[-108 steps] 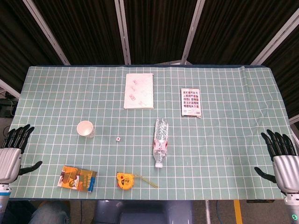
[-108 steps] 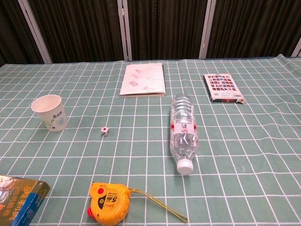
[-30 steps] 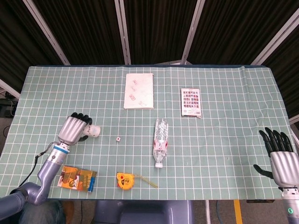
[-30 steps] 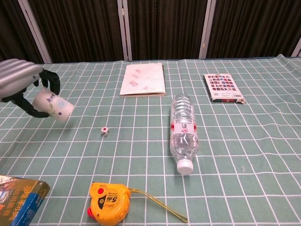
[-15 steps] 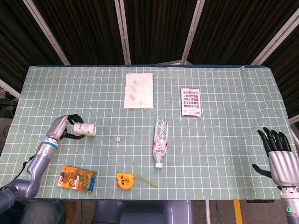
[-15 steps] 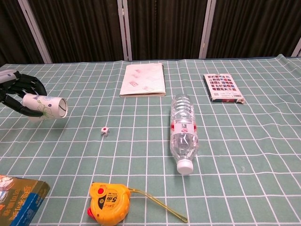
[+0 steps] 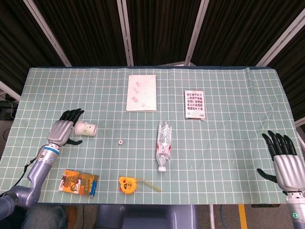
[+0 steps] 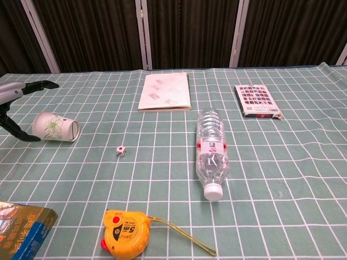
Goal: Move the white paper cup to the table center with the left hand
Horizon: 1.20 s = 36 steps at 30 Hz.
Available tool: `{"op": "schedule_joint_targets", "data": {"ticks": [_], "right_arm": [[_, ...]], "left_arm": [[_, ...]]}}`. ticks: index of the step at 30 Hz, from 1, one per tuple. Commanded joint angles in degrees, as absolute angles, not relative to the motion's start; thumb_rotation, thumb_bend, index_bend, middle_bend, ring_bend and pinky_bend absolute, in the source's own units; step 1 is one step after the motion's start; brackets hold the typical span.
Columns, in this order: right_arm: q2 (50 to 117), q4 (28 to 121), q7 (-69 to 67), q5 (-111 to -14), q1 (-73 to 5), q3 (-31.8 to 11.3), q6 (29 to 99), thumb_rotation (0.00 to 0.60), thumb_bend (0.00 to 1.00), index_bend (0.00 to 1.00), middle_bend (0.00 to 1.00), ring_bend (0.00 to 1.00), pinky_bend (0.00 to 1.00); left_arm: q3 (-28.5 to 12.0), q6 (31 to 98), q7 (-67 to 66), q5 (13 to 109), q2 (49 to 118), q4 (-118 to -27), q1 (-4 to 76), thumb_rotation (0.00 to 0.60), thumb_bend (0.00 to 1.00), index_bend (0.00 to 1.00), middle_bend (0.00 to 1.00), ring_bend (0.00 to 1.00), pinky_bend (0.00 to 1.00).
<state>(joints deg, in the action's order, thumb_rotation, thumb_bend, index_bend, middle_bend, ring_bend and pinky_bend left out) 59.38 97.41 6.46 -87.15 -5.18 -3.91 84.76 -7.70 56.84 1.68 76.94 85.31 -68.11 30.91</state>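
The white paper cup [image 7: 85, 129] [image 8: 55, 127] lies on its side on the green grid cloth at the left, its mouth turned to the left. My left hand [image 7: 63, 130] [image 8: 16, 103] is just left of the cup, fingers spread and holding nothing. Whether the thumb touches the cup's rim cannot be told. My right hand [image 7: 284, 161] hovers open at the table's right front corner, far from the cup; only the head view shows it.
A tiny die [image 7: 121, 142] lies right of the cup. A clear water bottle [image 7: 163, 144] lies mid-table. A notebook [image 7: 142, 92] and a card pack [image 7: 195, 104] sit further back. An orange tape measure [image 7: 127, 183] and a colourful box [image 7: 79, 182] are near the front edge.
The left hand reached the upright cup, tipped it over, then let go and spread its fingers. The cup now lies on its side on the cloth. The right hand barely moved.
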Motion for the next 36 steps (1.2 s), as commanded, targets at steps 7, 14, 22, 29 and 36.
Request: {"op": "schedule_joint_targets", "data": {"ticks": [7,14,22,29,36], "right_arm": [[59.0,97.4,5.7,-87.5,-5.2,-3.8,84.9,0.6,0.0,0.0,0.0,0.0,0.0],[58.6,97.2,4.7,-86.9,-5.1,-4.0,84.9,0.6,0.0,0.0,0.0,0.0,0.0],[58.9,97.0,5.1,-86.6,-5.4,-4.0,84.3,0.6,0.0,0.0,0.0,0.0,0.0],[59.0,96.9,5.2,-86.5,-5.5,-4.0,84.1,0.6,0.0,0.0,0.0,0.0,0.0],[59.0,96.9,5.2,-86.6,-5.6,-3.9,84.0,0.6,0.0,0.0,0.0,0.0,0.0]], "left_arm": [[-6.7,67.4,-55.5,70.9,89.3,-80.0,32.4,0.6,0.0,0.03,0.0,0.0,0.0],[-6.3,65.5,-63.9,67.2,93.8,-74.9,34.4,0.6,0.0,0.05,0.0,0.0,0.0],[-3.9,64.4,-65.4,68.9,97.5,-66.9,35.8,0.6,0.0,0.07,0.0,0.0,0.04],[-3.7,64.2,-63.8,69.5,99.2,-63.3,36.1,0.6,0.0,0.13,0.06,0.05,0.13],[-3.1,63.5,-59.1,71.8,100.1,-60.3,36.6,0.6,0.0,0.29,0.2,0.18,0.24]]}}
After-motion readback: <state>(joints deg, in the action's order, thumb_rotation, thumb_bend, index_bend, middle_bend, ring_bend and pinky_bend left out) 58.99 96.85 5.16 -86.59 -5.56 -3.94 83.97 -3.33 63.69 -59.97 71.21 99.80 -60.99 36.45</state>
